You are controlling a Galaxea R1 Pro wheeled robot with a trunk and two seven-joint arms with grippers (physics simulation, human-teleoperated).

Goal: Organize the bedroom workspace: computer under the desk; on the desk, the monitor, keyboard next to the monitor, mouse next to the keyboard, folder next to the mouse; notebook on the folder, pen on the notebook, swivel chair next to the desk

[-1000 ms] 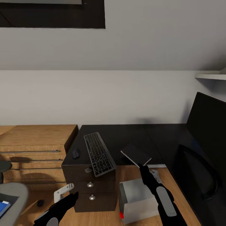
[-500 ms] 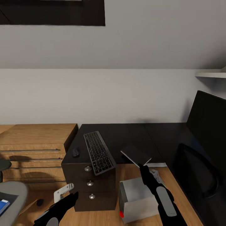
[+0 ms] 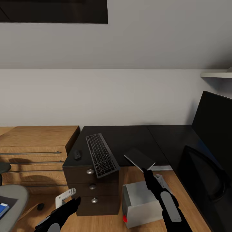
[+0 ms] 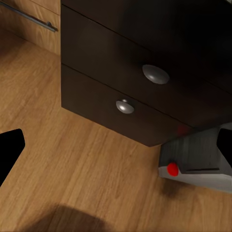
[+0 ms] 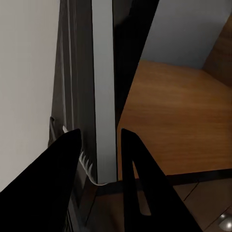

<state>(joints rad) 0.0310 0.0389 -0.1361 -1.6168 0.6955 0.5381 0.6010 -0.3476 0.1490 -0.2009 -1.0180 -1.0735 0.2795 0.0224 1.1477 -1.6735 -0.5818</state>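
My right gripper (image 3: 145, 170) is shut on the dark notebook (image 3: 139, 158) and holds it tilted just above the front edge of the black desk (image 3: 129, 137). In the right wrist view both fingers (image 5: 58, 164) clamp its pale page edge (image 5: 103, 96). The keyboard (image 3: 101, 154) lies askew on the desk, overhanging the drawer unit (image 3: 91, 187), with the mouse (image 3: 77, 154) to its left. The grey computer (image 3: 141, 200) stands on the floor under the notebook. The monitor (image 3: 212, 129) is on the right. My left gripper (image 3: 66, 197) hangs open, low before the drawers. The swivel chair (image 3: 11, 196) carries the blue folder (image 3: 2, 209). The pen is out of view.
A light wooden dresser (image 3: 35, 145) adjoins the desk's left side. A white shelf (image 3: 216, 75) juts from the wall at upper right. A dark curved shape (image 3: 201, 174) sits below the monitor. The left wrist view shows drawer knobs (image 4: 155, 74) and the computer's red dot (image 4: 172, 168).
The whole picture has shifted slightly, so the camera moved. Both arms and the notebook keep the same pose.
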